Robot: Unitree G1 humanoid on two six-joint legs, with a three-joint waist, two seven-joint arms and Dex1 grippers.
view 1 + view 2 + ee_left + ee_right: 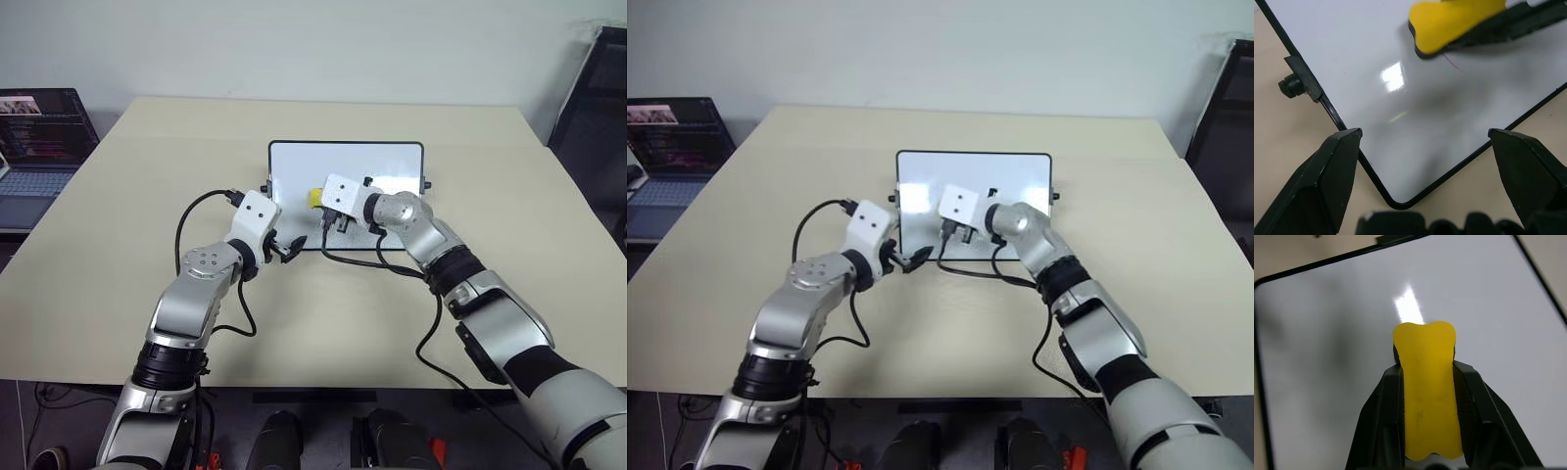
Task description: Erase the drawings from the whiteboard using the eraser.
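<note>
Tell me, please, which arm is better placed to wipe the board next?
The right, likely. Its gripper already clamps the eraser over the whiteboard. The left gripper stands open and empty at the board's near corner, better suited to steadying it.

Whiteboard (382, 162): glossy white face, thin black frame, small black knob (1290, 87) at the short side. Eraser (1429, 391): plain yellow on top, black along the underside. One faint reddish-brown stroke (1452, 61) on the white just below it. Left gripper (1425, 181) and right gripper (1429, 382): black fingers, white housings, silver-grey arms, black cables. Counter (147, 196): plain pale beige.
</note>
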